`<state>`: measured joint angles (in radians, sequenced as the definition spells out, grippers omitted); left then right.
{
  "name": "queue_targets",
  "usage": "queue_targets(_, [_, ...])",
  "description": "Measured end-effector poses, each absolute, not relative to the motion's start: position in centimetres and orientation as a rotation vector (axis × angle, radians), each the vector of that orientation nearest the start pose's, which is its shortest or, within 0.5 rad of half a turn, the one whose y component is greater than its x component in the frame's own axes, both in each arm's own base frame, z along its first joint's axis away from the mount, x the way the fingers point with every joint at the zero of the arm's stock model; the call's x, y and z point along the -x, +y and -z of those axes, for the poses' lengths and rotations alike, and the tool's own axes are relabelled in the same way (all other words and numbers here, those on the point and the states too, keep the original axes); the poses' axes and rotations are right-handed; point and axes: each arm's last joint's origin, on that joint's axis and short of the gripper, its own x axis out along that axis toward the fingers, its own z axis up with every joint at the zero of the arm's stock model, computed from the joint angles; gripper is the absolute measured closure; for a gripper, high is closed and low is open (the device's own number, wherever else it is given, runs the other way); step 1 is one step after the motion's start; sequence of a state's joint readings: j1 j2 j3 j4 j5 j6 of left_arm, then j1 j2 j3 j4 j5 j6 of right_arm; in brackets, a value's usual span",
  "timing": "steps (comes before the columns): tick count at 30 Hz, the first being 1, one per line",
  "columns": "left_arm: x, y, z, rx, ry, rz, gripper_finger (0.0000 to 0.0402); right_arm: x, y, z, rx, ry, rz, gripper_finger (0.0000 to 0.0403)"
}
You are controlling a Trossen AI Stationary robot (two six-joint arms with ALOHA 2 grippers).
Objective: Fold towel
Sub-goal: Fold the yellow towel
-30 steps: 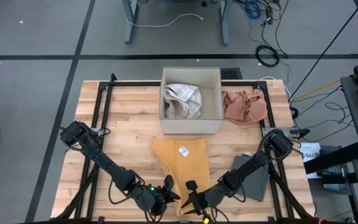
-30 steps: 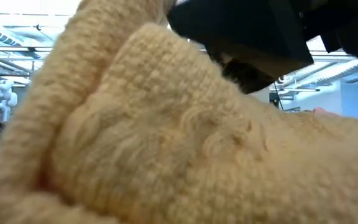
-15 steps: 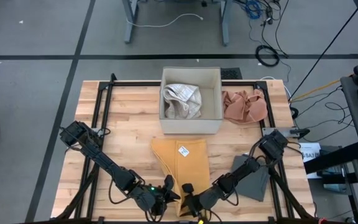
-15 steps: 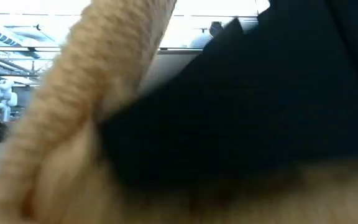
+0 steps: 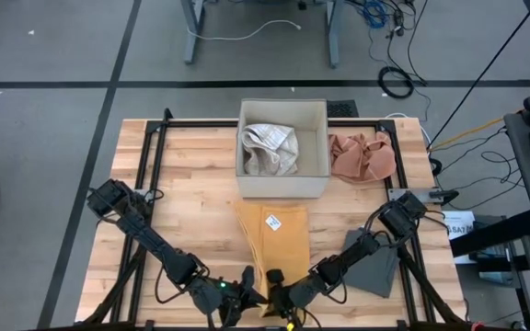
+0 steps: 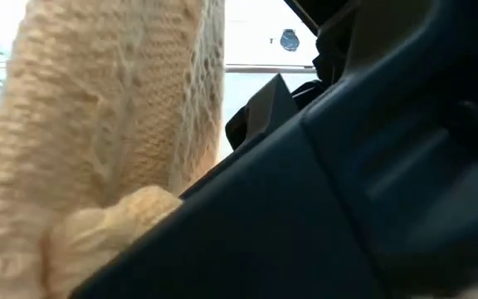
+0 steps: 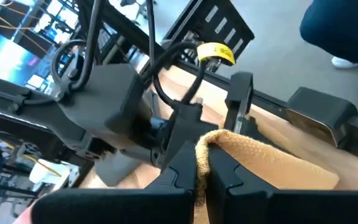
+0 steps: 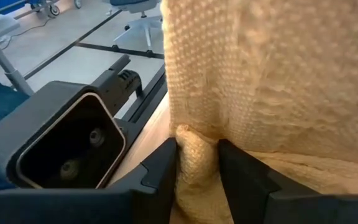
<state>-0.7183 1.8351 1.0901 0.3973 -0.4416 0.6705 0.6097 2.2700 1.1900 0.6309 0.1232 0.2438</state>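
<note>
High view: a wooden table (image 5: 191,175) carries a mustard-yellow towel (image 5: 274,241) lying lengthwise at its centre, a small white tag (image 5: 271,222) on its upper face. Both arms converge on the towel's near end at the near table edge, where the left gripper (image 5: 244,292) and right gripper (image 5: 277,294) sit side by side; their fingertips are too small and dark here to separate from the cloth. Left wrist view: the left gripper (image 7: 202,176) is closed tight on a bunched fold of the towel (image 7: 260,158), with the other arm's dark body filling the space just beyond it. Right wrist view: the right gripper (image 8: 197,163) is clamped on a thick gathered edge of the towel (image 8: 272,68), which rises as a curtain in front of the camera and hides the table beyond. Low view: the towel (image 6: 98,124) hangs close to the lens at left and a dark arm housing blocks the right half, so nothing of the tabletop can be made out. Far of the towel stands an open box (image 5: 282,188) holding a pale crumpled cloth (image 5: 270,149); to its right lies a pink cloth (image 5: 362,156). A grey cloth (image 5: 375,267) lies near right, partly covered by the right arm.
</note>
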Motion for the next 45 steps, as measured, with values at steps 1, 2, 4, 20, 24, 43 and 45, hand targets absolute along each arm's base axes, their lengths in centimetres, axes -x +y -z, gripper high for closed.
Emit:
queue_targets(1, [-30.9,-25.2,-20.4,-0.848,0.19,0.369,0.0394,-36.7,25.2,-7.6,-0.076,0.477,-0.423,0.0294])
queue_targets(2, [-31.0,-25.0,-20.4,-0.845,0.19,0.372,0.0394,-36.7,25.2,-7.6,-0.078,0.475,-0.424,0.0294])
queue_targets(4, [-31.1,-25.0,-20.5,-0.838,0.178,0.387,0.0394,-36.7,25.2,-7.6,-0.083,0.474,-0.43,0.0294])
queue_targets(20, [-33.6,-23.7,-19.1,-0.757,0.085,0.515,0.0394,-36.8,24.9,-7.9,-0.096,0.489,-0.434,0.0294])
queue_targets(24, [-33.4,-23.9,-18.8,-0.766,0.114,0.508,0.0394,-36.5,24.7,-9.3,-0.064,0.518,-0.433,0.0294])
queue_targets(43, [-33.6,-23.6,-18.6,-0.778,0.138,0.482,0.0394,-31.8,27.0,-14.1,-0.094,0.747,-0.44,0.0293])
queue_targets(45, [-33.7,-23.4,-18.6,-0.777,0.141,0.475,0.0394,-31.3,27.3,-13.7,-0.097,0.791,-0.429,0.0293])
